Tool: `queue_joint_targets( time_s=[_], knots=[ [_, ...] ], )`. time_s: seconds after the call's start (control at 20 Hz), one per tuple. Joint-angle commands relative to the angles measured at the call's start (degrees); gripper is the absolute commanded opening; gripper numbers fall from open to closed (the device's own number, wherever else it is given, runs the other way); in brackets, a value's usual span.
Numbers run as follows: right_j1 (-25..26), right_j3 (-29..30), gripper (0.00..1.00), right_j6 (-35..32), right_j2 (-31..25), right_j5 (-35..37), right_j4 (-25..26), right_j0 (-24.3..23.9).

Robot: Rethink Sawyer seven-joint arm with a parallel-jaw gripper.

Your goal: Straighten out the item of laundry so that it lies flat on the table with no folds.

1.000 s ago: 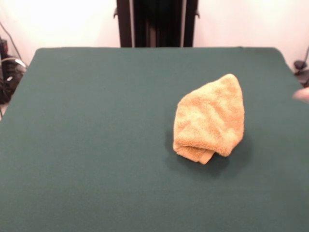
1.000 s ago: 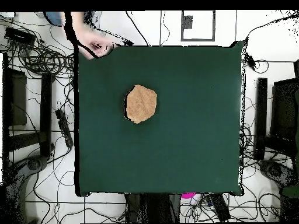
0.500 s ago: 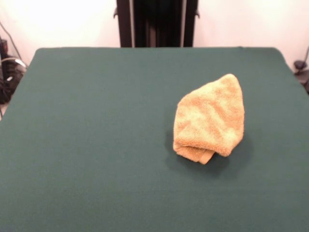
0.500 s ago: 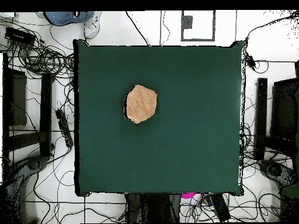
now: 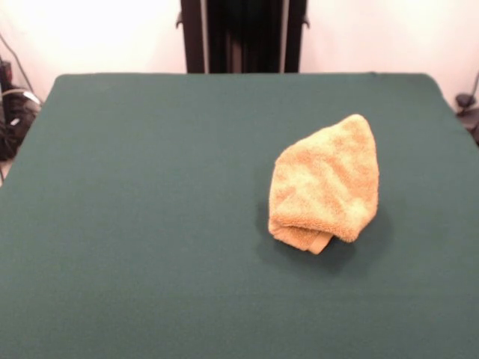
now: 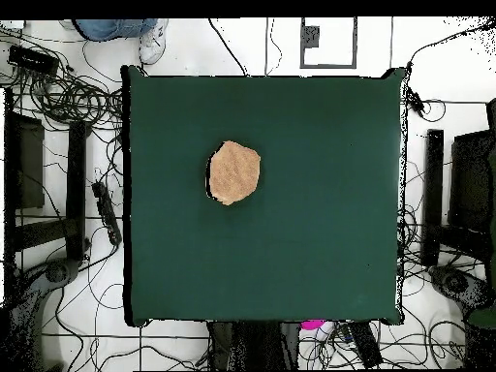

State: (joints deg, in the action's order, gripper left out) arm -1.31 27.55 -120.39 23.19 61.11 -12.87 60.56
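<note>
On the table (image 5: 150, 224), folded towel (image 5: 325, 183) lies alone; claw unseen.

towel (image 5: 325, 183) sits on table (image 5: 150, 224), folded over itself, right of centre in front view; pedestal (image 5: 243, 36) behind table's far edge; overhead: towel (image 6: 234, 172) left of centre, cables (image 6: 58, 92) on floor beside table (image 6: 320, 213)

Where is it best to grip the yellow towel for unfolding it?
Probably the loose layered edge poking out at the towel's camera-side end in the front view, taken from above; the rest is one rounded folded bundle on the table.
</note>
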Motion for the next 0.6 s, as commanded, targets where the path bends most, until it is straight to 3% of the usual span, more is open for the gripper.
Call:
queue_joint_targets(
  time_s=[0.05,0.3,0.6],
  knots=[
    [6.9,-13.5,1.00,-16.0,0.0,7.6,-4.8,1.1],
    [11.8,-20.6,1.00,-19.0,6.4,10.0,-9.9,2.0],
    [10.6,-20.3,1.00,-19.7,11.0,12.9,-14.2,3.7]
  ],
)
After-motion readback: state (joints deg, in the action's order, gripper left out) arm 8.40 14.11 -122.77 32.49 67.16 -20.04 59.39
